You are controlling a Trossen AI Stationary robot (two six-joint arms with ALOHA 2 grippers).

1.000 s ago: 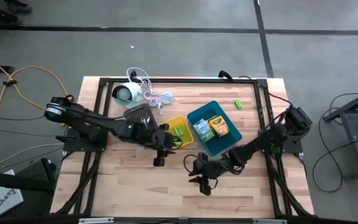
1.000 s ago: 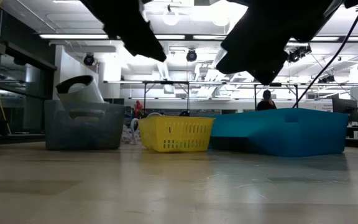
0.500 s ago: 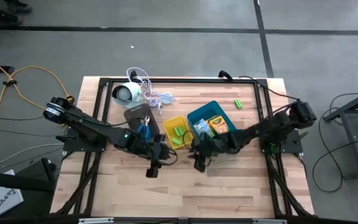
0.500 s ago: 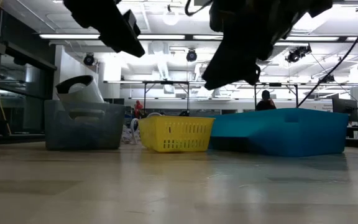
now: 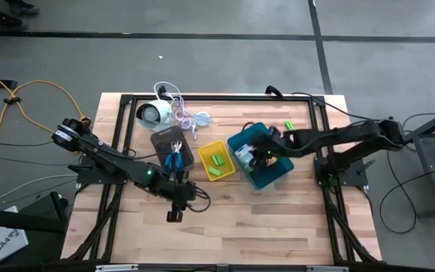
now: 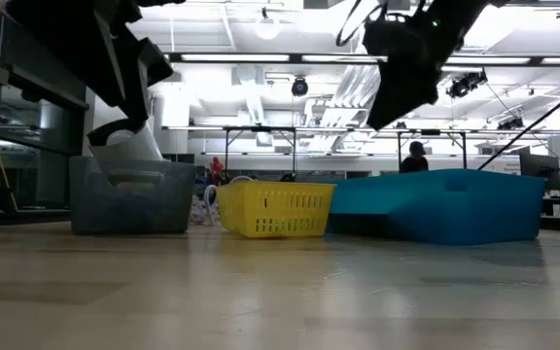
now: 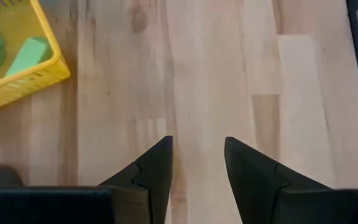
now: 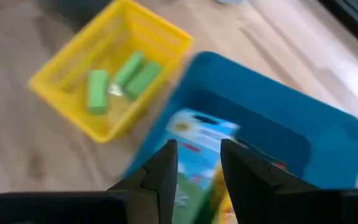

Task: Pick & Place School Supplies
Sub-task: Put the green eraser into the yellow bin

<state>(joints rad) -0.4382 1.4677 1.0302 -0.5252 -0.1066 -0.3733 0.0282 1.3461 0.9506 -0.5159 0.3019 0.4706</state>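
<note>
Mostly sorted — green blocks [image 5: 216,162] in yellow mesh basket [image 5: 229,171], printed boxes [image 8: 194,155] in blue plastic tray [image 5: 278,175], blue-handled pliers [image 5: 175,157] in grey tray [image 5: 160,139]. One green block [image 5: 288,125] left loose on wooden table [image 5: 278,227], far right. Left gripper [image 7: 196,163] and right gripper [image 8: 197,165] both parted, empty — right over blue tray.

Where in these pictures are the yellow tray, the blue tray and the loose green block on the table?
yellow tray [image 5: 229,168]: high view, its right rim.
blue tray [image 5: 257,129]: high view, its far rim.
loose green block [image 5: 288,125]: high view, its middle.
</note>
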